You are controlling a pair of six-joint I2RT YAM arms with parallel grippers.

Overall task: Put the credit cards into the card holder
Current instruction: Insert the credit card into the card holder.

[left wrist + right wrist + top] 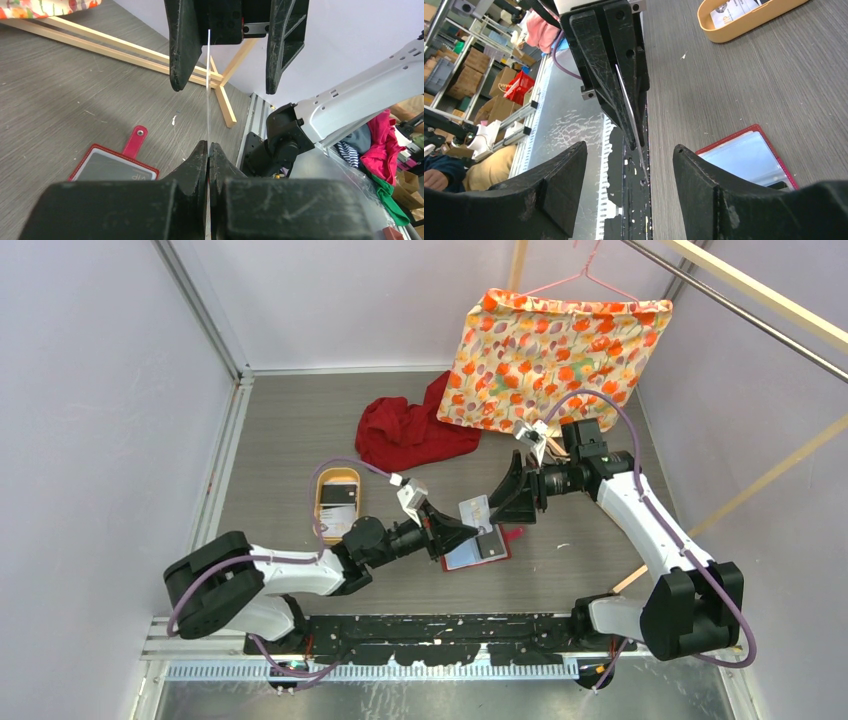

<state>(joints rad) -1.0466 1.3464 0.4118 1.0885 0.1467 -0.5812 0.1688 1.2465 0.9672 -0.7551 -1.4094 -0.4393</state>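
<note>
Top external view: mid-handover of a credit card (476,511), pinched in the left claw (463,528) near the open card holder (482,552) on the surface (290,430), straddled by the spread right claw (500,502); next, likely closing right before releasing left.

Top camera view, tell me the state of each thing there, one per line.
Card, held roughly flat, in the air.
Left gripper, shut on the card.
Right gripper, open around the card's free end.
Card holder, lying open, flat.
Tray, holding cards.
Red cloth, crumpled.
</note>
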